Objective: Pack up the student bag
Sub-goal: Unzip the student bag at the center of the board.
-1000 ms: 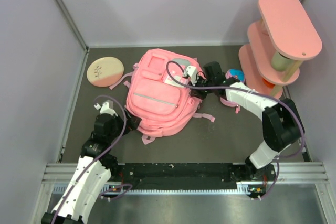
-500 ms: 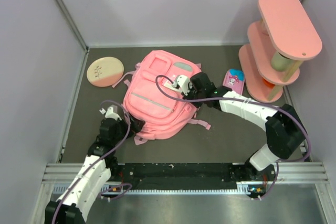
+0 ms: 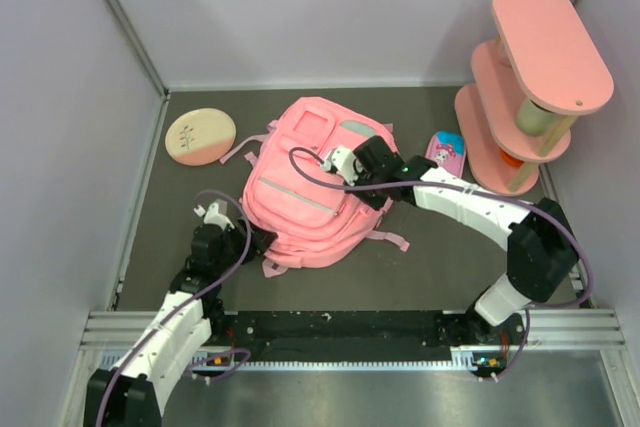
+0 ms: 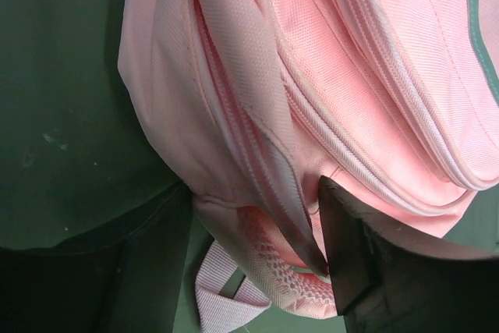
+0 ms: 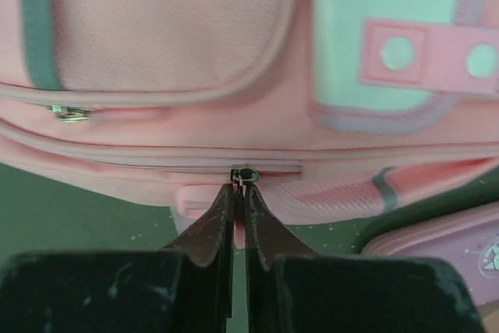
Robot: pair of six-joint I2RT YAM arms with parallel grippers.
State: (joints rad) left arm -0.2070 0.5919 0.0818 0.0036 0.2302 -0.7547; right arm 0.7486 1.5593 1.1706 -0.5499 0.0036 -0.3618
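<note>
Shifted slightly down in frame, the right gripper [image 5: 240, 189], pinching the zipper pull [image 5: 245, 176], should draw straight along the student bag [image 3: 290, 212].

Top view high at near edge, facing down; both wrist views close, sharing student bag [image 3: 300, 227].

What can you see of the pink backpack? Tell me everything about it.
The student bag is a pink woven-fabric backpack with grey zipper strips, front pockets, a pale patch and pink straps. It lies front up, skewed, on the dark table. The right gripper is shut on a zipper pull along its side seam. The left gripper has a finger on either side of the bag's lower corner, by a strap loop.
</note>
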